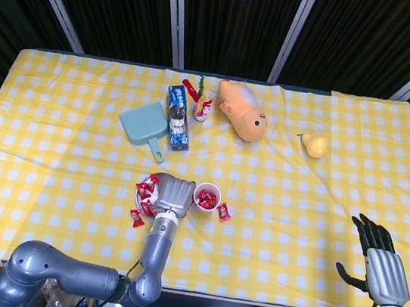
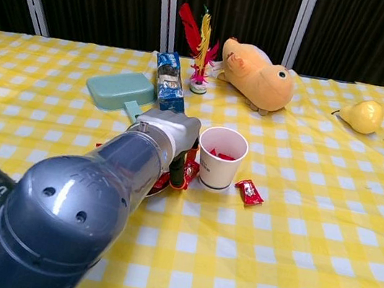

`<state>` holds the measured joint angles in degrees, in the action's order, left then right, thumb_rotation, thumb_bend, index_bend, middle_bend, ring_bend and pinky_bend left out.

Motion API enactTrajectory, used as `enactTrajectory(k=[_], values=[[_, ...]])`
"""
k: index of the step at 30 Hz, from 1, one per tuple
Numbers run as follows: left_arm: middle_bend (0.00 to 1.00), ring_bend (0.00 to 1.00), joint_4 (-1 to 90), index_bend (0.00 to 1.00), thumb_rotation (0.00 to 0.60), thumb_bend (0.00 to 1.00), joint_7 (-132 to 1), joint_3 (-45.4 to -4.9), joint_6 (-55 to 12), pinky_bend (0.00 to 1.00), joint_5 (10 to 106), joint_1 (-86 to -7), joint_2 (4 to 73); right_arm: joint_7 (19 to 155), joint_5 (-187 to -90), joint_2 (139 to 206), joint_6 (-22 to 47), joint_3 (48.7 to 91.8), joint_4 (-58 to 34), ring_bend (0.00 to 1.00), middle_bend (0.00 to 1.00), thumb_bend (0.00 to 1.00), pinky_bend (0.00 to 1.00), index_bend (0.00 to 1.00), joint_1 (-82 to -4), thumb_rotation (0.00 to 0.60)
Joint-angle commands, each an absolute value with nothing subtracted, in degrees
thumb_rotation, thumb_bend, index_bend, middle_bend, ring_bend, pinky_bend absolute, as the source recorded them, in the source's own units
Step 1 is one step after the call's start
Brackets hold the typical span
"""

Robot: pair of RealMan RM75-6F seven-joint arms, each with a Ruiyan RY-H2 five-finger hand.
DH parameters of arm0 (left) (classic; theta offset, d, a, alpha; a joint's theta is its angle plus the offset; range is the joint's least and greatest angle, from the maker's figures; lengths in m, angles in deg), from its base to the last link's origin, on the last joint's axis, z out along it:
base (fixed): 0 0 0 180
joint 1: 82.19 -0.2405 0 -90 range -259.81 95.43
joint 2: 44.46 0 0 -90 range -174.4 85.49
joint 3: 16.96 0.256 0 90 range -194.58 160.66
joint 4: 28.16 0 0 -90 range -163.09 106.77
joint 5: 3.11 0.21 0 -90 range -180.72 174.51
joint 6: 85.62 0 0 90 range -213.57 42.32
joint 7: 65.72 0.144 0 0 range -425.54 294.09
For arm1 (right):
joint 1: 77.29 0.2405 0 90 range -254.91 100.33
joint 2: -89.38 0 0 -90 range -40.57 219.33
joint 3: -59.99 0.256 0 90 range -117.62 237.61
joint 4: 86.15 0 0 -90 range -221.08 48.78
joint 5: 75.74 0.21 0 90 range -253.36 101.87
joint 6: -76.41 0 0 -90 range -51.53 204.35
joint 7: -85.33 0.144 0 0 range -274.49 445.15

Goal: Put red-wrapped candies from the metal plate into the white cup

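Observation:
My left hand (image 1: 173,194) hangs over the metal plate (image 1: 139,198), its fingers (image 2: 183,160) curled down among the red-wrapped candies (image 1: 147,186). A red wrapper (image 2: 189,171) shows right at the fingertips; whether it is pinched I cannot tell. The white cup (image 1: 207,197) stands just right of the hand and has red candies inside (image 2: 221,154). One candy (image 1: 223,212) lies on the cloth right of the cup, another (image 1: 137,219) in front of the plate. My right hand (image 1: 378,262) hovers over the table's near right edge, fingers spread and empty.
Behind the plate lie a teal dustpan (image 1: 145,126) and a blue packet (image 1: 179,117). A feather shuttlecock (image 1: 201,104), a plush toy (image 1: 243,111) and a yellow pear (image 1: 315,144) stand further back. Yellow checked cloth covers the table.

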<state>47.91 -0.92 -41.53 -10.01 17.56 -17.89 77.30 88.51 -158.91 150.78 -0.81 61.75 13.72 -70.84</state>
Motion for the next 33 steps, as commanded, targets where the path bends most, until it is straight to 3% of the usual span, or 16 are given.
enactTrajectory(k=[1, 12, 20, 33], values=[[1.0, 1.0, 47.6, 0.38, 0.6, 0.37, -0.9, -41.6, -10.3, 1.0, 17.9, -17.9, 77.5, 88.6, -158.9, 150.7, -0.8, 61.7, 13.7, 0.0, 0.0, 0.34, 0.0, 0.0, -70.8, 0.6], [1.0, 1.0, 46.4, 0.39, 0.6, 0.36, -1.2, -42.1, -11.4, 1.0, 19.0, -17.9, 78.4, 88.7, -158.8, 150.7, -0.6, 61.7, 13.9, 0.0, 0.0, 0.34, 0.0, 0.0, -70.8, 0.6], [1.0, 1.0, 45.5, 0.5, 0.6, 0.49, -1.2, -42.2, -11.8, 1.0, 19.3, -18.0, 79.4, 88.8, -158.7, 150.6, -0.6, 61.8, 13.9, 0.0, 0.0, 0.34, 0.0, 0.0, -70.8, 0.6], [1.0, 1.0, 51.3, 0.52, 0.6, 0.5, -1.1, -43.1, -8.6, 1.0, 21.5, -20.3, 75.0, 88.8, -158.9, 150.6, -0.8, 61.7, 13.9, 0.0, 0.0, 0.34, 0.0, 0.0, -70.9, 0.6]])
